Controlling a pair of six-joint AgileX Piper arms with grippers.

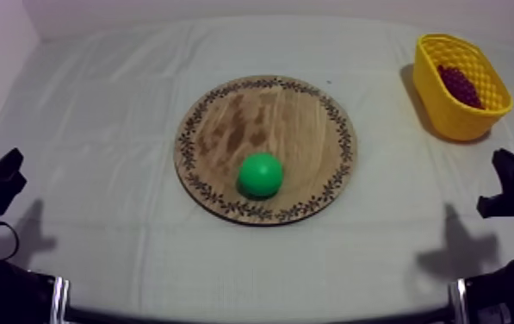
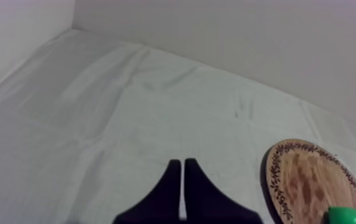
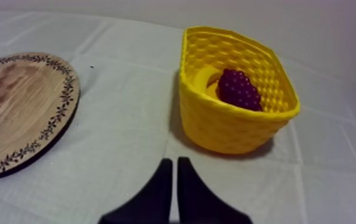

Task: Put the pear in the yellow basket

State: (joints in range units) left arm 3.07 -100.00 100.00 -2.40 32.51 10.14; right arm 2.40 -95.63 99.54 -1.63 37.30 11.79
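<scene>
Top view shows the pear (image 1: 260, 175) on the wooden board (image 1: 251, 121); both jaws closed, empty.

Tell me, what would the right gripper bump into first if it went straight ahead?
Probably the yellow basket. The right gripper, shut, points over bare cloth toward the basket's near wall, close to its corner nearest the wooden board, so it might just slip past it.

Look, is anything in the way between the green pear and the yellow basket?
Nothing visible blocks the way. Only bare cloth lies between the wooden board, where the pear sits, and the yellow basket. Grapes already lie inside the basket, but its top is open.
</scene>
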